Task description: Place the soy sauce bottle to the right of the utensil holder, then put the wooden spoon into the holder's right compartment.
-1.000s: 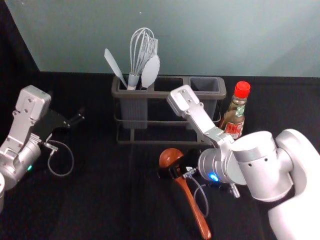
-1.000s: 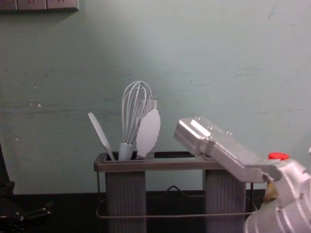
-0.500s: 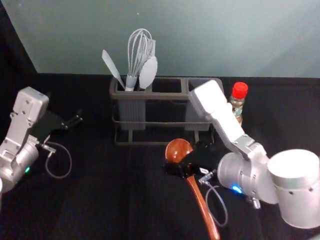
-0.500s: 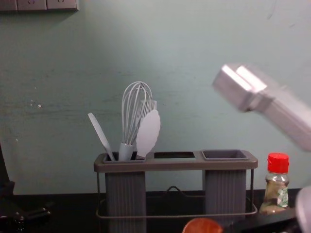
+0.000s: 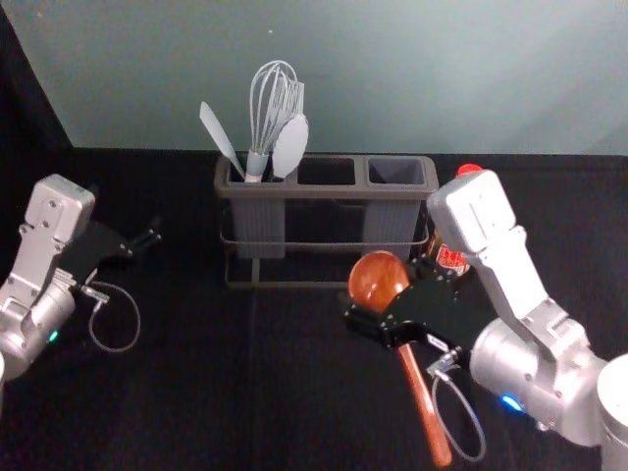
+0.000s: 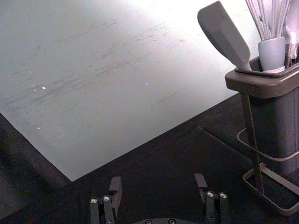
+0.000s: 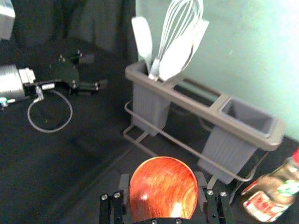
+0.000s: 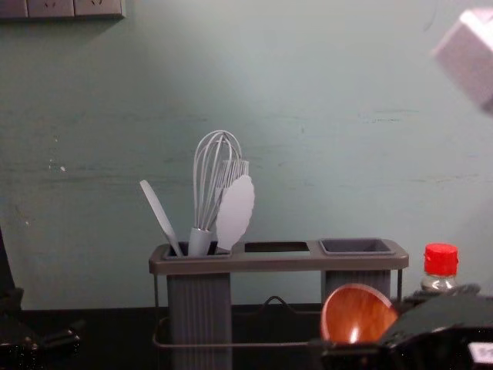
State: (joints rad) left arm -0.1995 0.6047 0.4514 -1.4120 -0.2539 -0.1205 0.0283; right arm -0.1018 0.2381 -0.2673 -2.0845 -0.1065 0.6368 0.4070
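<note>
Here's my black tabletop (image 5: 177, 392), and along its far edge stands the utensil holder (image 5: 327, 191), right where it was, its left compartment still carrying the whisk (image 5: 275, 103) and the pale utensils beside it. Over on the tabletop's left side, my left end effector (image 6: 158, 181) is parked, fingers spread, nothing between them, no change there.

The action's all on the right! My right end effector (image 7: 162, 183) is closed on the wooden spoon (image 5: 378, 280), just about at the neck by my reading, and up it comes: in the chest view the bowl was barely peeking in at the bottom, and now it's well up in front of the holder's right cup. It has shifted rightward too, bowl on top, handle trailing down towards the tabletop's near edge. That's the lift under way, I'd say, and the second half of the job with it.

The soy sauce bottle (image 8: 441, 262) stands upright just right of the holder, near the far edge, so I'm calling that part done. My gripper now covers its lower body in the chest view; careful not to clip it.

Next I'd want more height and a steeper handle, so its tip clears the rim of the right compartment (image 5: 395, 171). Catch that rim and the spoon could twist.
</note>
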